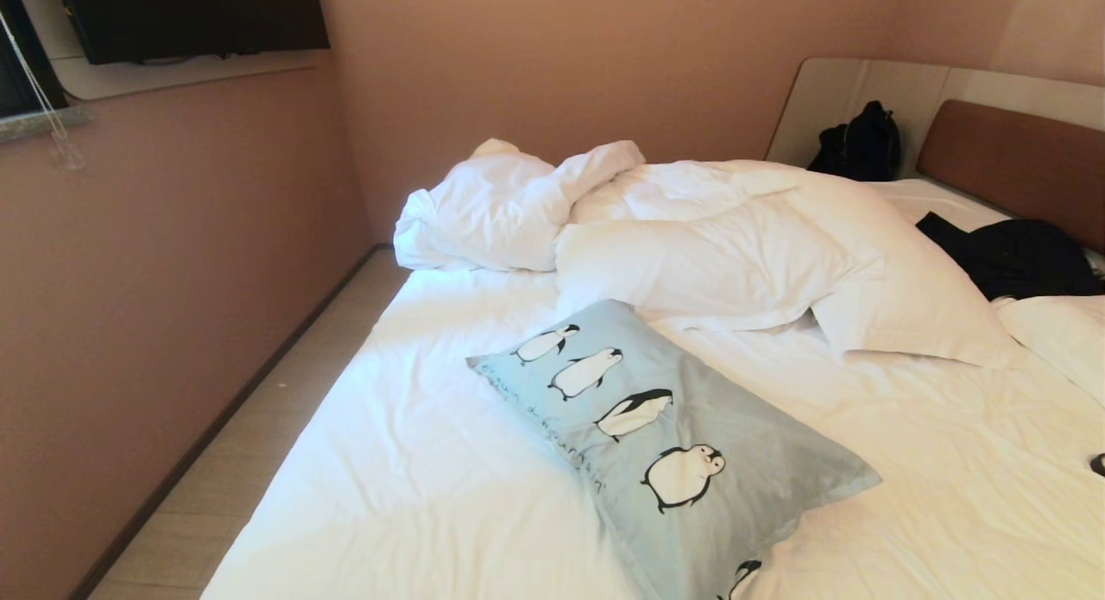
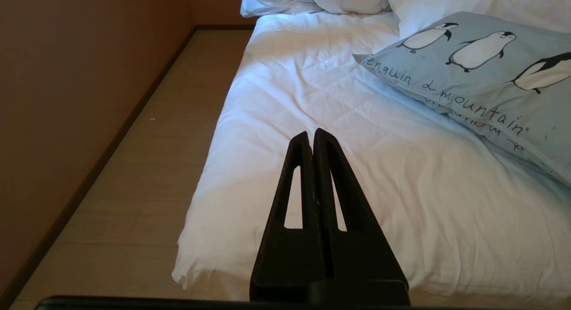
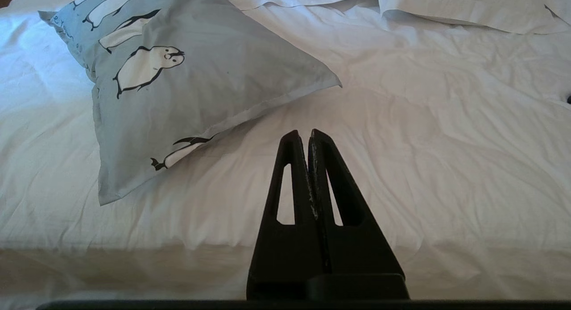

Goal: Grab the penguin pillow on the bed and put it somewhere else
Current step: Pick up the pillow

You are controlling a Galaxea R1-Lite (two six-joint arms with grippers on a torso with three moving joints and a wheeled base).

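Note:
The penguin pillow (image 1: 682, 445), pale blue-grey with a row of black-and-white penguins and dark script, lies flat on the bed (image 1: 414, 462) near its front edge. It also shows in the left wrist view (image 2: 482, 73) and the right wrist view (image 3: 178, 78). My left gripper (image 2: 311, 134) is shut and empty, held off the bed's near left corner, well short of the pillow. My right gripper (image 3: 302, 134) is shut and empty too, at the bed's front edge beside the pillow's near corner. Neither arm appears in the head view.
A rumpled white duvet (image 1: 691, 237) and plain white pillows (image 1: 915, 298) lie behind the penguin pillow. Dark clothing (image 1: 1010, 255) and a black bag (image 1: 859, 142) sit by the brown headboard (image 1: 1019, 164). A narrow strip of floor (image 1: 250, 436) runs between bed and wall.

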